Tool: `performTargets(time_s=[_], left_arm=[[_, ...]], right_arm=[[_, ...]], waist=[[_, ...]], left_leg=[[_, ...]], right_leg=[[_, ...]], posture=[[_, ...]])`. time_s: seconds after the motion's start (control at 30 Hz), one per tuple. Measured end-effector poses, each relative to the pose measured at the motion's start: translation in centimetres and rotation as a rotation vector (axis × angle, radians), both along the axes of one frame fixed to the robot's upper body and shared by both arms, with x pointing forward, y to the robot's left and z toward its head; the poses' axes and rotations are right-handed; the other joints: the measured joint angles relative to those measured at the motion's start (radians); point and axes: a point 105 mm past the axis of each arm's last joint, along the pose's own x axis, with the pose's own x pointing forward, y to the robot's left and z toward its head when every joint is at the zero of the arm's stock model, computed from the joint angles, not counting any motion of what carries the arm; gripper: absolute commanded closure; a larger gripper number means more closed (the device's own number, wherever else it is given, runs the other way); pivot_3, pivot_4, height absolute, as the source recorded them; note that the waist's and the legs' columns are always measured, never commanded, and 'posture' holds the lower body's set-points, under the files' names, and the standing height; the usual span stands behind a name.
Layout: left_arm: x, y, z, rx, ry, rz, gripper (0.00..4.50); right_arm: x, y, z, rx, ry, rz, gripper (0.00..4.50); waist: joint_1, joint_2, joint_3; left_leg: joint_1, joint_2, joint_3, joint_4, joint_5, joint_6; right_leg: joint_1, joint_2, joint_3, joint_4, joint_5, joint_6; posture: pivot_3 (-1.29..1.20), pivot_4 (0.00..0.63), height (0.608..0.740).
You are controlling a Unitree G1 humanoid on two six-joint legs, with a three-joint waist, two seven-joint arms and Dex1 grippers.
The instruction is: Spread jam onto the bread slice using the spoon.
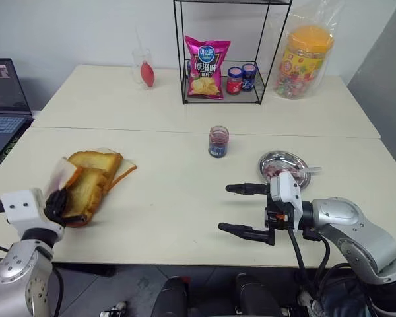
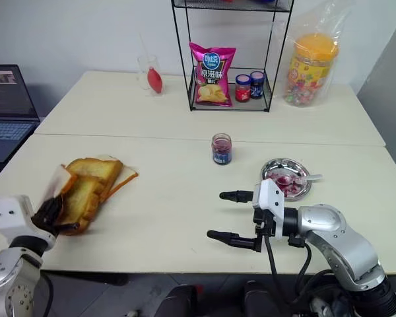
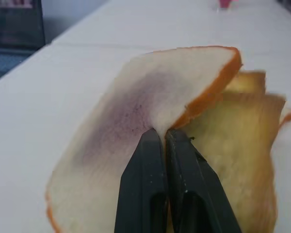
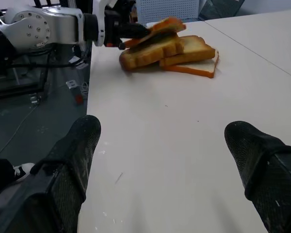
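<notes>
Bread slice (image 3: 136, 121), thin and pale with a tan crust and a purple smear across its face, is pinched at one edge between the two black fingers of the left gripper (image 3: 160, 133), whose jaws are pressed together on it. It stands tilted up on edge rather than lying flat, its smeared face turned away from the toasted slices (image 1: 96, 178) that lie stacked just behind the jaws, and its free edge rises away from the fingertips.

Well off toward the other arm, the right gripper (image 1: 241, 210) hovers over the bare table (image 1: 165, 218) with its jaws spread wide and nothing between them, pointing toward the left gripper.

Just behind the right gripper sits a round metal dish (image 1: 274, 162) with red-purple smears in it; the spoon (image 1: 303, 171) lies across the dish, its handle reaching over the rim on the side away from the bread. Beyond the fingertips, mid-table, the small jam jar (image 1: 218, 141) stands upright, dark spread inside.

At the table's far side, a wire rack (image 1: 224, 99) holds a chip bag (image 1: 207, 67) and two small lidded jars (image 1: 241, 78).
</notes>
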Motion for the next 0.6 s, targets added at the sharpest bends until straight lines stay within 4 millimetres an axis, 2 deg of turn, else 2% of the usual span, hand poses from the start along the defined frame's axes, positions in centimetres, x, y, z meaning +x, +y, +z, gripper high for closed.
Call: performTargets(time_s=[0.1,0.3,0.47,0.53,0.6], left_arm=[[0.4,-0.9,1.4,0.021,-0.047,-0.003,4.49],[1.0,-3.5,2.1,0.090,-0.057,-0.093,4.49],[1.0,-8.2,1.7,0.229,-0.019,-0.366,4.49],[0.5,-11.2,1.3,0.281,-0.001,-0.551,4.49],[-0.2,-13.5,0.8,0.310,0.013,-0.689,4.49]], right_arm=[[0.0,0.2,0.1,0.000,-0.009,0.006,0.00],[0.1,0.2,0.0,-0.001,-0.003,0.004,0.00],[0.1,0.1,-0.1,-0.005,-0.002,0.002,0.00],[0.1,-0.4,-0.3,-0.017,0.011,-0.010,0.00],[0.2,-1.0,-0.4,-0.035,0.013,-0.029,0.00]], waist=[[-0.001,0.000,0.000],[-0.001,0.000,0.000],[-0.001,0.000,0.000],[-0.001,0.000,0.000],[-0.001,0.001,0.001]], left_leg=[[0.000,0.000,0.000,0.000,0.000,0.000],[0.000,0.000,0.000,0.000,0.000,0.000],[0.000,0.000,0.000,0.000,0.000,0.000],[-0.001,0.000,0.000,0.000,0.000,0.000],[-0.001,0.000,0.000,0.000,0.000,0.000]], right_leg=[[0.000,0.000,0.000,0.000,0.000,0.001],[0.000,0.001,0.000,0.000,0.000,0.001],[0.000,0.001,0.000,-0.001,-0.002,-0.004],[0.000,0.000,0.000,-0.001,-0.002,-0.004],[0.000,0.000,0.000,-0.002,-0.003,-0.005]], posture=[[0.00,0.150,0.740],[0.00,0.150,0.740],[0.00,0.150,0.740],[0.00,0.150,0.740],[0.00,0.150,0.740]])
